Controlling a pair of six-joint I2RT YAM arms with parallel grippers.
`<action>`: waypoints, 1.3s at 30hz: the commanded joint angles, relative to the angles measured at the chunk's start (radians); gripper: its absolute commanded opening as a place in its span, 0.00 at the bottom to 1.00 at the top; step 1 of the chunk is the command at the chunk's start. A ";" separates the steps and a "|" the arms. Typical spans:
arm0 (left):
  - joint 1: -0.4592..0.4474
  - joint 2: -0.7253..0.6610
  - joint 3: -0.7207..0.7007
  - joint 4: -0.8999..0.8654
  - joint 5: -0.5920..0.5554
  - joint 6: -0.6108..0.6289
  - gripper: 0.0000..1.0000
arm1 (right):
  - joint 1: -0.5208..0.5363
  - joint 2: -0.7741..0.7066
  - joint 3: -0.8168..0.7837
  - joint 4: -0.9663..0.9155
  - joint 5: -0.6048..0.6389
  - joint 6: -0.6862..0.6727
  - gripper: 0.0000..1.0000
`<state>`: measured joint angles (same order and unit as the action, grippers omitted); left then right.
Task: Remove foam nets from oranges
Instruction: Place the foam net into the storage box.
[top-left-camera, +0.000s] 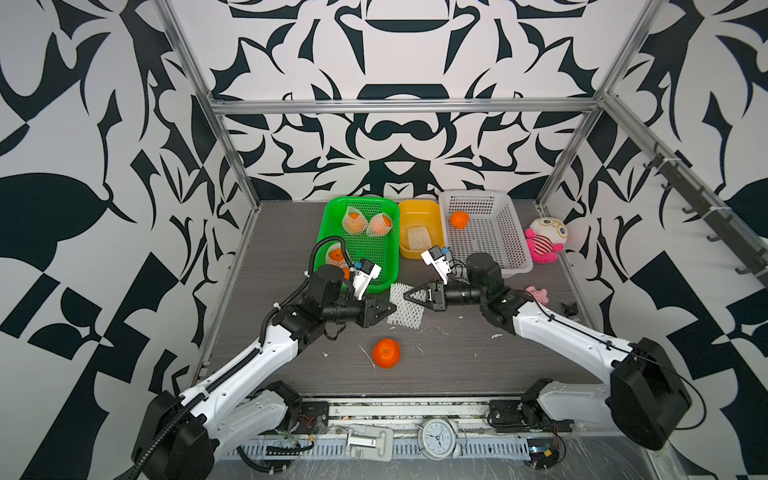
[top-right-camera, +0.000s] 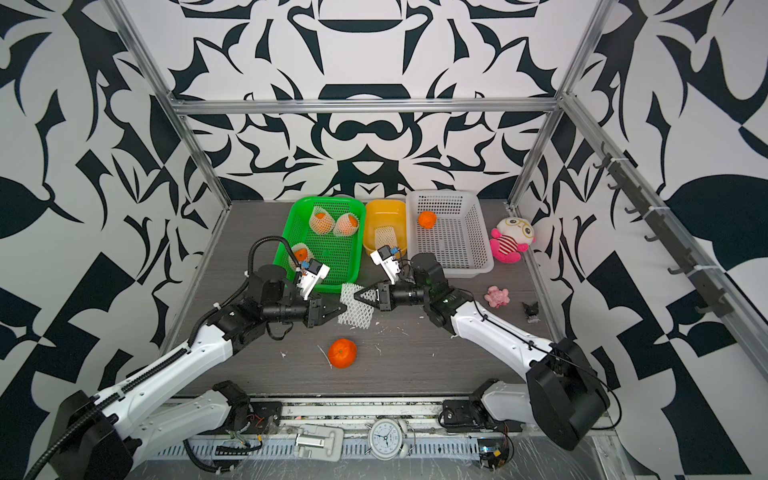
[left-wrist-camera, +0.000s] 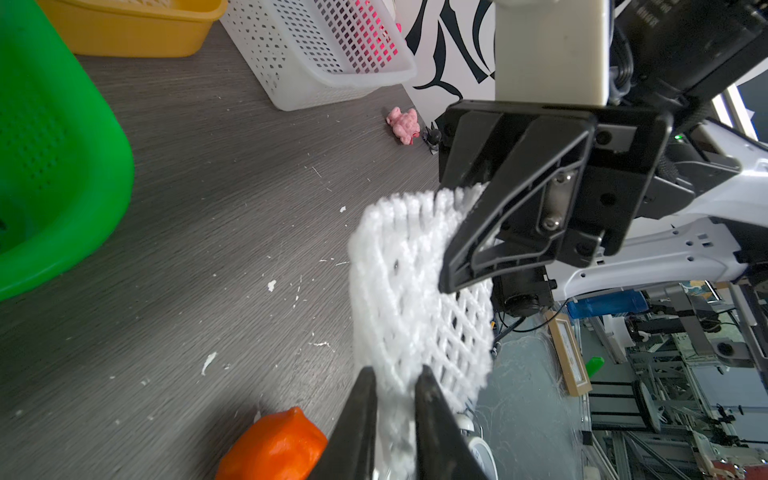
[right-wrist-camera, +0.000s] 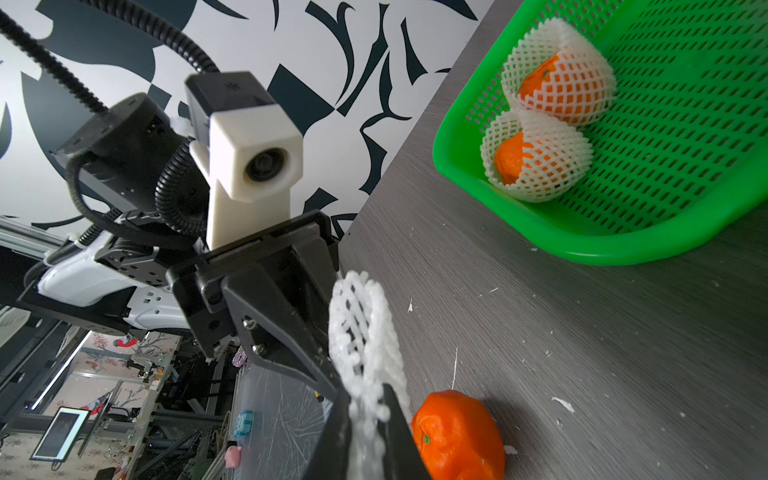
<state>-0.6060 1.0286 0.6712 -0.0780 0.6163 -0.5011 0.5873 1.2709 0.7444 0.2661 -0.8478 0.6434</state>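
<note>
Top view: I find one emptied foam net (top-left-camera: 405, 309) stretched between the left end effector (top-left-camera: 392, 309) and the right end effector (top-left-camera: 407, 296). A bare orange (top-left-camera: 386, 353) lies near on the counter (top-left-camera: 478, 357).

Left wrist view: the left jaws are nearly together, clamped on the net's edge (left-wrist-camera: 407, 291).

Right wrist view: the right jaws stand slightly apart with net strands (right-wrist-camera: 361, 332) between them. I cannot tell whether they grip.

Judgement: this sleeve is off. Next, both end effectors let go of the net. Netted oranges (top-left-camera: 379, 224) remain in the green basket (top-left-camera: 328, 232).
</note>
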 joint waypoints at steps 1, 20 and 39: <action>0.002 0.022 0.020 0.043 0.048 -0.098 0.20 | -0.023 -0.028 0.049 -0.037 0.034 -0.047 0.32; 0.009 0.149 -0.030 0.483 0.114 -0.426 0.15 | -0.112 -0.250 -0.138 0.002 0.194 -0.009 0.92; 0.008 0.155 -0.013 0.384 0.043 -0.338 0.38 | -0.115 -0.296 -0.165 0.025 0.244 0.035 0.03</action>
<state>-0.6006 1.2098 0.6613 0.3660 0.6960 -0.8757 0.4782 0.9936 0.5575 0.2798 -0.6308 0.6998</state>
